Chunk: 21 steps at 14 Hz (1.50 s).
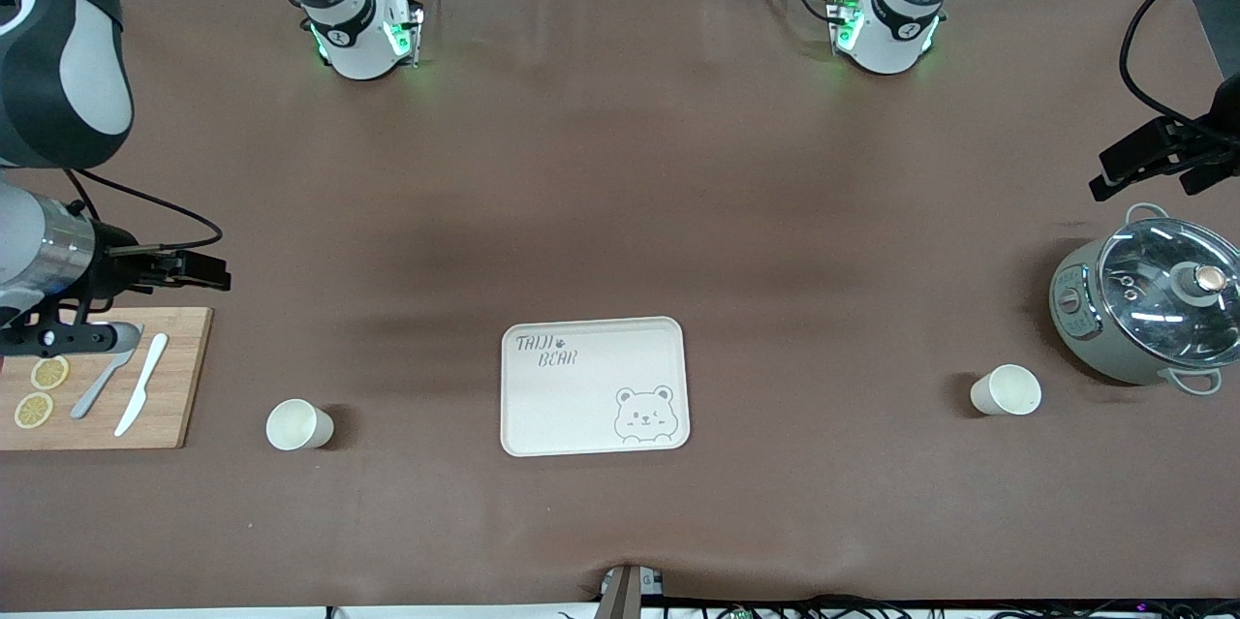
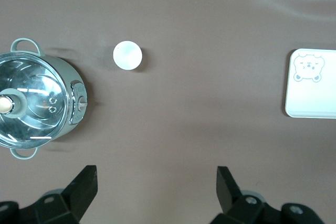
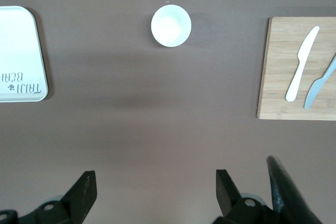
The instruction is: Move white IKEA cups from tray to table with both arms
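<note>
Brown matte table [image 1: 620, 164] carries everything noted here. Toward the right arm's end, a wooden cutting board [image 1: 107, 377] with two lemon slices [image 1: 41, 391] and two knives [image 1: 121, 385] is seen; just beside it, one small cream-white handleless cup [image 1: 298, 425] stands upright on the table. At centre, the cream rounded-rectangle tray [image 1: 593, 386] printed with a bear face is seen bare. Toward the left arm's end, the second cup [image 1: 1006, 390] stands near a grey lidded pot [image 1: 1148, 304]. Both cups are judged already delivered; only a clean retreat, kept high over cups and pot, is judged to remain. The right gripper [image 3: 152, 190] is held over bare table by the board, fingers spread wide, nothing held. The left gripper [image 2: 155, 190] is held over table near the pot, likewise wide open and empty.
</note>
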{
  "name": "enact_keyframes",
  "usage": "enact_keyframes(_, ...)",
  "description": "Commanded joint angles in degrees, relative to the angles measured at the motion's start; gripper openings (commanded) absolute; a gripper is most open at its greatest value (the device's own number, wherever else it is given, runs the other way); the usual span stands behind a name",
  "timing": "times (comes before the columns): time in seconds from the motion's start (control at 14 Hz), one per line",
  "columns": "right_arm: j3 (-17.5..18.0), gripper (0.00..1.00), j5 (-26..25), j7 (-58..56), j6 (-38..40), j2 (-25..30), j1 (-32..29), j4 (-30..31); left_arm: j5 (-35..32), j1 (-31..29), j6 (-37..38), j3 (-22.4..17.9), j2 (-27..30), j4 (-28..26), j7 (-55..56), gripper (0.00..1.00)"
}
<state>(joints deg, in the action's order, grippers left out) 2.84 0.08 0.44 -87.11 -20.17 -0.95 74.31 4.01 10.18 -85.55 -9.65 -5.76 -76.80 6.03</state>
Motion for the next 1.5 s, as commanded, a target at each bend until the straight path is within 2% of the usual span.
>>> enact_keyframes(0.0, 0.33, 1.00, -0.96, 0.44, -0.69, 3.90, -1.24, 1.72, -1.46, -0.42, 0.20, 0.25, 0.58, -0.46, -0.23, 1.00)
enact_keyframes(0.21, 0.42, 1.00, -2.46, 0.36, -0.61, 7.59, -2.21, 2.24, -1.37, -0.78, -0.06, 0.42, 0.32, -0.45, -0.32, 1.00)
enact_keyframes(0.36, 0.50, 1.00, -2.11, 0.27, 0.18, 10.05, -4.14, 3.20, -1.37, -4.53, -0.41, 4.70, 0.32, -0.45, -0.32, 1.00)
enact_keyframes(0.43, 0.59, 1.00, -1.67, 0.18, -0.60, 12.32, -4.84, 5.99, -1.46, -6.99, -0.41, 7.86, 0.32, -0.37, -0.32, 1.00)
enact_keyframes(0.5, 0.59, 1.00, -1.49, 0.09, -1.82, 14.00, -5.55, 8.28, -1.54, -8.15, -0.41, 9.37, 0.32, -0.37, -0.49, 1.00)
enact_keyframes(0.71, 0.59, 1.00, -1.49, -0.08, -2.62, 14.90, -6.43, 9.98, -2.77, -8.25, -0.41, 9.65, 0.40, -0.37, -4.53, 1.00)
enact_keyframes(0.86, 0.68, 1.00, 0.69, -1.66, -3.24, 14.81, -7.40, 9.72, -2.60, -8.25, -0.41, 9.56, 0.40, -0.37, -4.54, 1.00)
enact_keyframes(1.43, 0.68, 1.00, 0.62, -1.67, -3.59, 14.54, -7.75, 9.89, -2.60, -7.99, -0.41, 9.39, 0.32, 0.07, -3.39, 1.00)
